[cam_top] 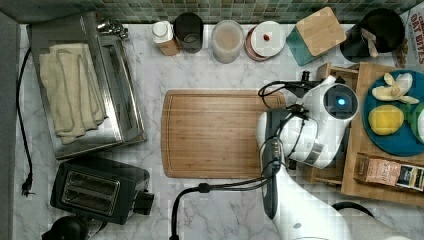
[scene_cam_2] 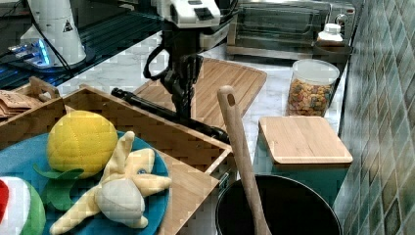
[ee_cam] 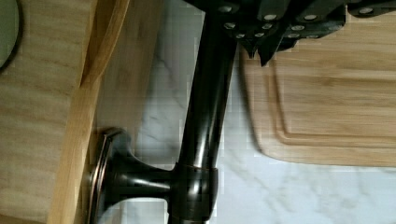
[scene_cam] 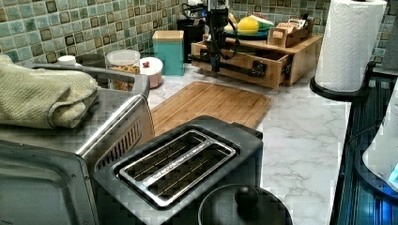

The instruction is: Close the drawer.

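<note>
The drawer (scene_cam: 244, 60) stands part-way out of its wooden cabinet (scene_cam: 300, 51) at the far end of the table (scene_cam: 300, 136), under the panel with the blue plate (scene_cam_2: 29, 147). My fingers (scene_cam_2: 183, 93) hang down at the black bar handle (scene_cam_2: 166, 113), near its middle in the right view. They are almost fully closed.

Step, as I judge it: contact made at the handle, push not finished. Next move calls for a straight shove toward the cabinet, square to the drawer front so the tray does not rack.

The left view shows how far the drawer stands out. The wrist view shows the handle's bracket (ee_cam: 140, 177) and the cutting board (ee_cam: 336, 93) just beside the bar.
</note>
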`<state>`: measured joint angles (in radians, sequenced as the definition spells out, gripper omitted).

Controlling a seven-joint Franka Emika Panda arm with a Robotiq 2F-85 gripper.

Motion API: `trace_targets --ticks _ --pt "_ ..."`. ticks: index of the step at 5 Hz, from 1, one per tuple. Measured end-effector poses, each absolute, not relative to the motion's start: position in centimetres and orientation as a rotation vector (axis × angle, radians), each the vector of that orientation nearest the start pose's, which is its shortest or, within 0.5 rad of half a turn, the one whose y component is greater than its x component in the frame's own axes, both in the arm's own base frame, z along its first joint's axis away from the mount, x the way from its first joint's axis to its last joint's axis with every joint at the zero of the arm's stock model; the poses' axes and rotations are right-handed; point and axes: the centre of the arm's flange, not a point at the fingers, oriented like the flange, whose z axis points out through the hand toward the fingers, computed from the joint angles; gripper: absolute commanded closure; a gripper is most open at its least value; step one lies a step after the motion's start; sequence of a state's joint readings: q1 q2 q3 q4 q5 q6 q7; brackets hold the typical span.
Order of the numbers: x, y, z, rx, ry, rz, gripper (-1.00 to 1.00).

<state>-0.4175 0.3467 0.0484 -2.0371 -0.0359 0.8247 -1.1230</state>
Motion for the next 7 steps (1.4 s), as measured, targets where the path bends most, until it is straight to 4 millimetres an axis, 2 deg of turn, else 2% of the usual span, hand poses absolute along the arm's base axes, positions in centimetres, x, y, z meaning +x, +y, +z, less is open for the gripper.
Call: trace_targets --ticks 1,2,5,7 --pt "55.1 -24.5 27.1 -3.154 0.107 -0.077 1.0" --pt "54.5 -26.5 27.2 -3.157 0.159 -0.091 1.0" --pt "54.5 -29.7 26.8 -3.189 0.131 -0.059 1.0" --pt "55.1 -29.3 26.8 -3.206 0.07 -0.008 1.0"
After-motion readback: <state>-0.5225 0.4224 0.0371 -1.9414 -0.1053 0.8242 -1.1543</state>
